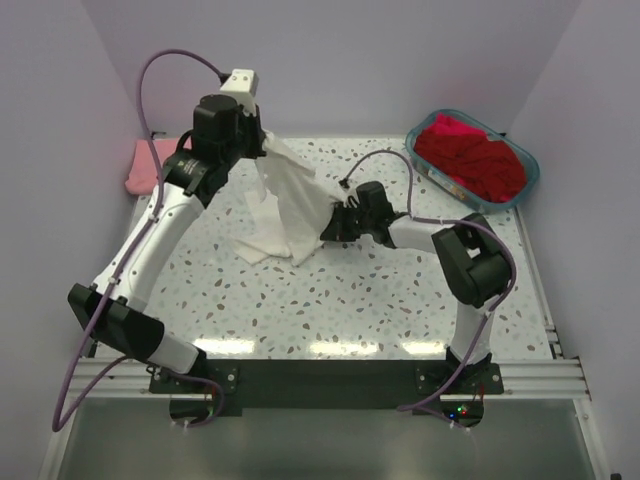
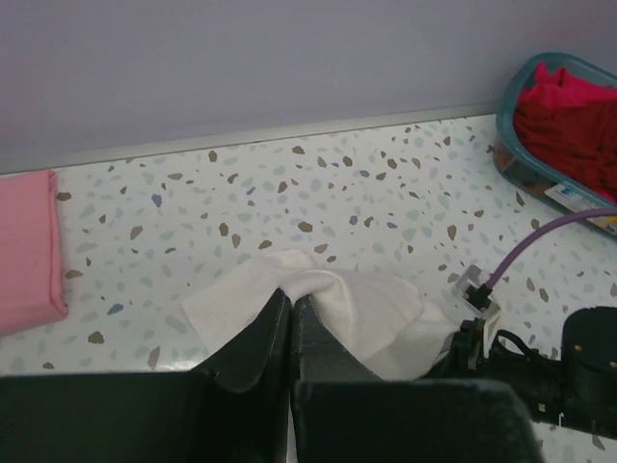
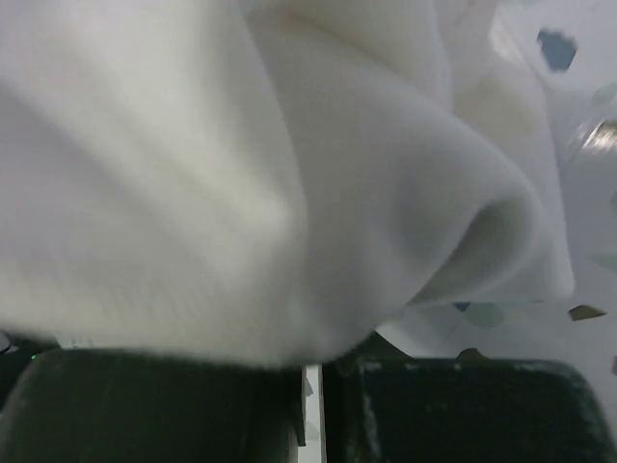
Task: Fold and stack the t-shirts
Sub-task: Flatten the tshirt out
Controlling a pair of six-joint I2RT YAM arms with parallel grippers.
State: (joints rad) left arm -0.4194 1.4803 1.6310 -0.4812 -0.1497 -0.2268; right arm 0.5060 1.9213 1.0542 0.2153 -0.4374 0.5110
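Note:
The white t-shirt hangs bunched from my left gripper, which is shut on its top edge high over the back of the table. Its lower end trails on the tabletop. In the left wrist view the closed tips of the left gripper pinch a fold of the white t-shirt. My right gripper is low at the shirt's right edge. In the right wrist view its jaws stand almost together under the white t-shirt, which covers their tips.
A folded pink t-shirt lies at the back left corner. Red t-shirts fill the teal basket at the back right. Walls close in the back and both sides.

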